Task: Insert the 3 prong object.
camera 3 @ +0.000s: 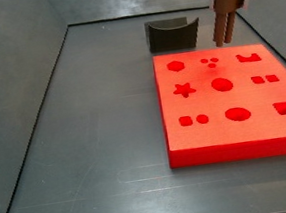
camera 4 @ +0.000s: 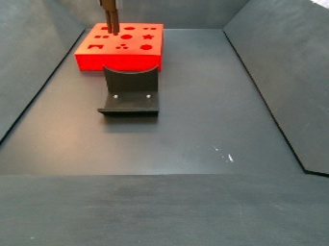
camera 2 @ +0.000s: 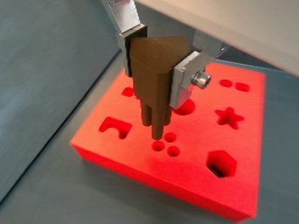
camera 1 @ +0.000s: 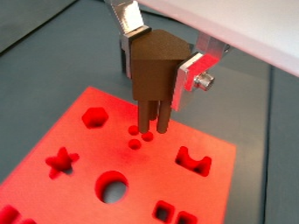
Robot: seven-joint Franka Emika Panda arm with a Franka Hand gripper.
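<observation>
the end effector [camera 1: 158,66] was clamped on the upper body of the 3 prong object [camera 1: 152,83], judged rigid, light, its prongs slender, above the board [camera 1: 82,140].

Lab test rig: grey walled enclosure [camera 4: 244,106], fixture [camera 4: 130,91].

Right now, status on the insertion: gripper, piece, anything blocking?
Gripper shut on the 3 prong object, above the red board. Prongs hover just over the three-dot cutout, not yet in. Path clear; fixture stands off the board.
</observation>
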